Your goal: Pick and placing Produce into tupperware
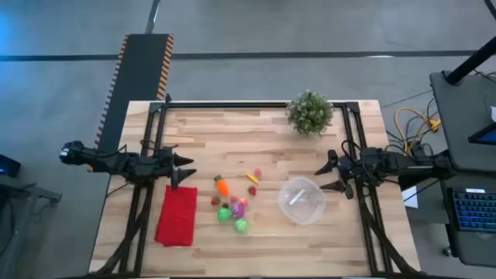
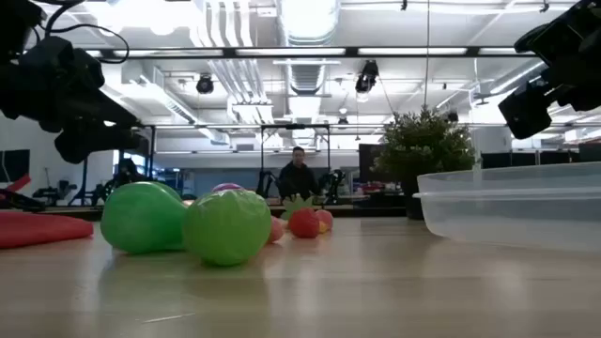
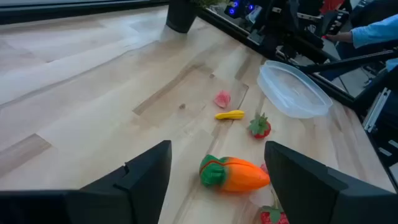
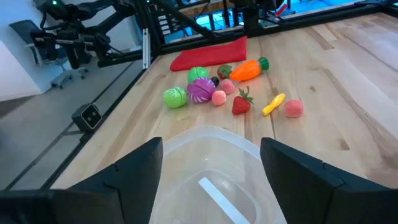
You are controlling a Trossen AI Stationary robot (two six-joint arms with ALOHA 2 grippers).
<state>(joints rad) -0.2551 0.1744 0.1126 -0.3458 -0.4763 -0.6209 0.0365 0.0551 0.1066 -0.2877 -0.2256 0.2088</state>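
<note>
The produce lies loose on the table between the arms: an orange carrot (image 1: 222, 186) (image 3: 235, 174), a yellow piece (image 1: 252, 177) (image 3: 230, 114), a pink piece (image 3: 222, 98), a red strawberry (image 3: 260, 127) (image 4: 241, 104), a purple piece (image 4: 201, 90) and two green pieces (image 2: 143, 218) (image 2: 226, 226). The clear round tupperware (image 1: 301, 200) (image 4: 211, 180) stands to their right. My left gripper (image 1: 186, 170) (image 3: 217, 148) hovers open to the left of the carrot. My right gripper (image 1: 325, 177) (image 4: 211, 146) hovers open by the tupperware's right rim.
A red folded cloth (image 1: 177, 215) lies near the table's left edge, below my left gripper. A green potted plant (image 1: 310, 112) stands at the far edge, right of the middle. Bare wood (image 1: 232, 132) stretches across the far half of the table. A person sits in the room beyond.
</note>
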